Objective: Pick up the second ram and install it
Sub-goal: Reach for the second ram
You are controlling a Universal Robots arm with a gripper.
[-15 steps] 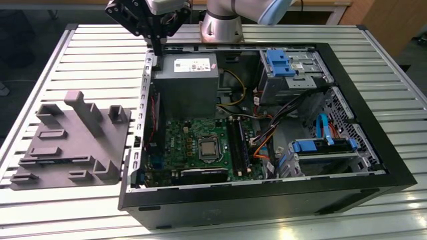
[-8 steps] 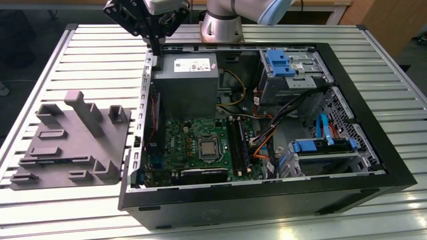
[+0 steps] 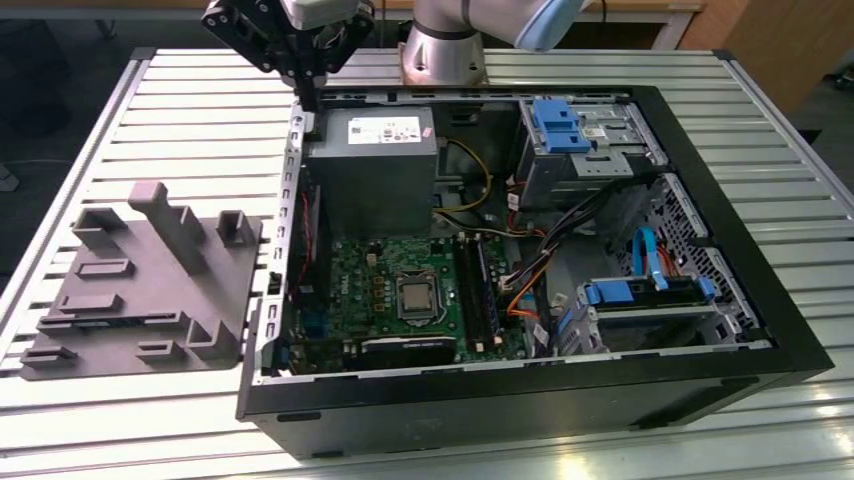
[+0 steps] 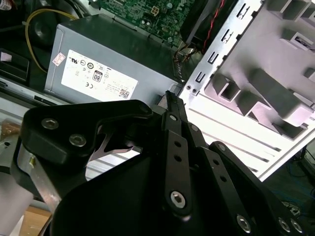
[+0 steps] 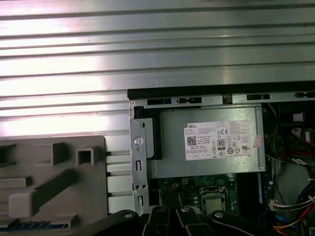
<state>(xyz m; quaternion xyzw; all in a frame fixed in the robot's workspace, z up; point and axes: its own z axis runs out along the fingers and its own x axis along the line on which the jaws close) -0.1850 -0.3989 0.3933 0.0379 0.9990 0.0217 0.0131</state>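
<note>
My gripper (image 3: pixel 307 98) hangs above the back corner of the open computer case (image 3: pixel 694 380), over the edge beside the grey power supply (image 3: pixel 376 150), toward the exterior view's left. Its thin black fingers (image 4: pixel 172 101) are pressed together with nothing between them. A thin dark blue strip with a gold-tinted edge, which looks like the second ram (image 5: pixel 37 225), lies in a slot of the grey fixture (image 5: pixel 54 182), well apart from the gripper (image 5: pixel 170 216). The green motherboard (image 3: pixel 387 290) with its long black slots (image 3: pixel 475 290) lies inside the case.
The grey fixture (image 3: pixel 147 290) with raised blocks sits on the slatted metal table (image 3: pixel 160 90) beside the case. Inside the case are blue drive brackets (image 3: pixel 558 125), orange and yellow cables (image 3: pixel 523 290) and the case's perforated metal edge (image 3: pixel 291 200).
</note>
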